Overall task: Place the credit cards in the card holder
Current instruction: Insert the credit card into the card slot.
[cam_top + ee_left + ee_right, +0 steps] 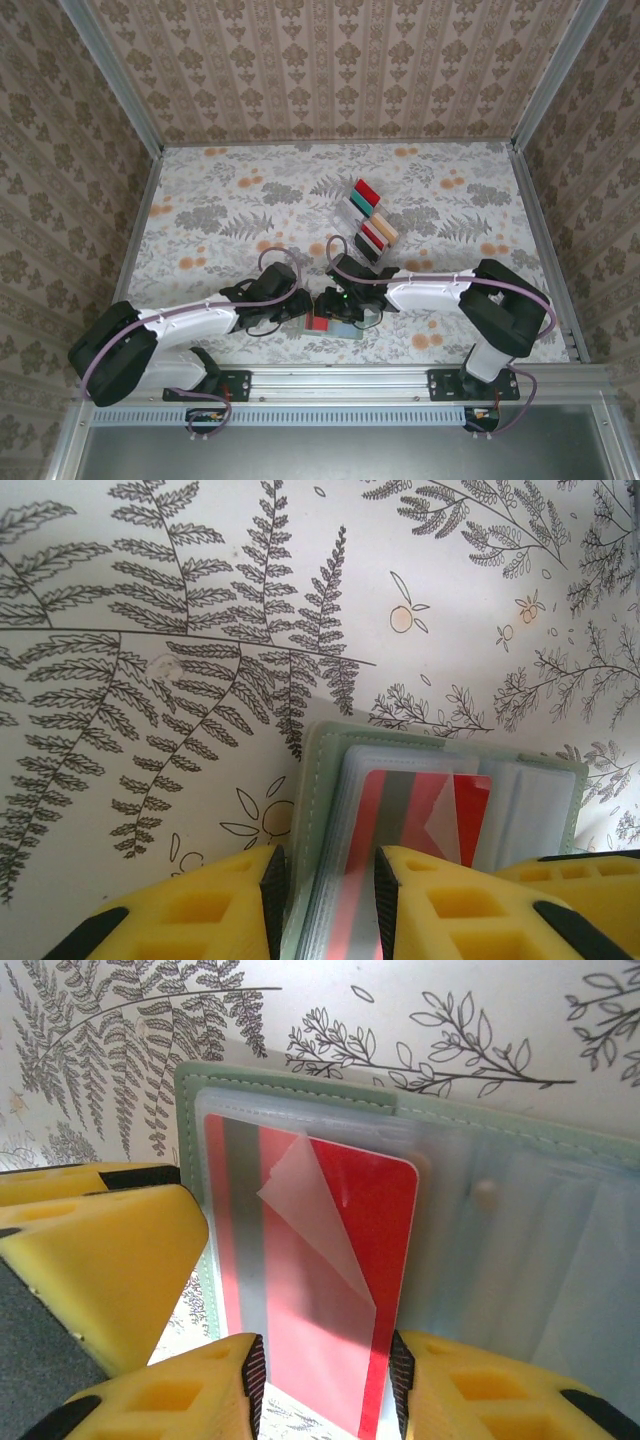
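The grey-green card holder [348, 330] lies open on the table between my two grippers, close to the front rail. My left gripper [330, 890] is part open over the holder's left leaf [315, 780] and its stack of clear pockets. A red credit card [375, 1230] sits partly inside a clear pocket of the holder [470, 1120], with a loose film flap across it. My right gripper [327, 1385] stands open around the card's near end, a pad close beside each long edge. The same red card [472, 805] also shows through the pocket in the left wrist view.
A clear slotted rack [365, 222] stands mid-table behind the grippers with red, teal, beige and black cards in it. The left gripper's yellow finger [100, 1260] crowds the holder's left edge. The metal front rail [340, 378] runs just in front of the holder.
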Robot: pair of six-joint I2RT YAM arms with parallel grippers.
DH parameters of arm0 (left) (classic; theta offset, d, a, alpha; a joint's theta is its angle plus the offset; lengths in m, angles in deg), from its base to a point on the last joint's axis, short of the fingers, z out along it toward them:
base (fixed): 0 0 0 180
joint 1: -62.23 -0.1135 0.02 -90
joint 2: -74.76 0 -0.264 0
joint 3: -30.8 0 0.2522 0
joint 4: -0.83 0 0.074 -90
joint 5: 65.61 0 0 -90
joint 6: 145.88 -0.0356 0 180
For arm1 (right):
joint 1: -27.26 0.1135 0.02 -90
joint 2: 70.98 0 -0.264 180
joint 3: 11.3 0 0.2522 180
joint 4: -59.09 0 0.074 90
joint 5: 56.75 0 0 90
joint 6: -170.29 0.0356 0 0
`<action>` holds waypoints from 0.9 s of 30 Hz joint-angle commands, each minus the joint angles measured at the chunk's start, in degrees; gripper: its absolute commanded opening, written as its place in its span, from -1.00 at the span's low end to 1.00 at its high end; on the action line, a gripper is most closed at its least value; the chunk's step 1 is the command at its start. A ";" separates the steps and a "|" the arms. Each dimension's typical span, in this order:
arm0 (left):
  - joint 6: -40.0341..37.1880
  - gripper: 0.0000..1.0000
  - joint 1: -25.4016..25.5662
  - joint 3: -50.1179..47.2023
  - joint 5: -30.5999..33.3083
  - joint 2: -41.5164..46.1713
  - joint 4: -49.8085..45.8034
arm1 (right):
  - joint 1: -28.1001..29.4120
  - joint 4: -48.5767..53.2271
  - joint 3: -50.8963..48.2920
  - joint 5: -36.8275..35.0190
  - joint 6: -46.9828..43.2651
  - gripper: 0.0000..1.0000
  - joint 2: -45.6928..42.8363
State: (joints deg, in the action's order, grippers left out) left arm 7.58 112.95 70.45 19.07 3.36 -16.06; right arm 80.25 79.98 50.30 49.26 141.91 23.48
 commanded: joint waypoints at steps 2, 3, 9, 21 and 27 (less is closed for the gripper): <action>0.72 -0.36 0.49 -0.84 -0.30 -0.32 0.57 | 0.70 5.92 2.15 -2.81 -0.80 -0.17 -1.81; 0.70 -0.36 0.51 -0.85 -0.28 -0.32 0.53 | 0.80 6.07 2.22 -2.90 -0.83 -0.15 -1.69; 0.71 -0.36 0.46 -0.91 -0.31 -0.07 0.47 | 1.06 5.83 2.83 -2.44 -0.67 -0.18 -0.56; 0.79 -0.36 0.47 -0.93 -0.43 -0.16 0.72 | 1.58 0.66 4.76 1.11 -1.33 -0.23 2.93; 0.87 -0.36 0.48 -0.91 -0.25 -0.15 0.76 | 1.72 1.28 4.54 -0.50 -1.49 -0.23 1.26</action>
State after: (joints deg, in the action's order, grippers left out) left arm 7.58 112.93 69.89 19.75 3.36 -16.35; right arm 81.28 82.52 53.01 49.11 141.34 25.57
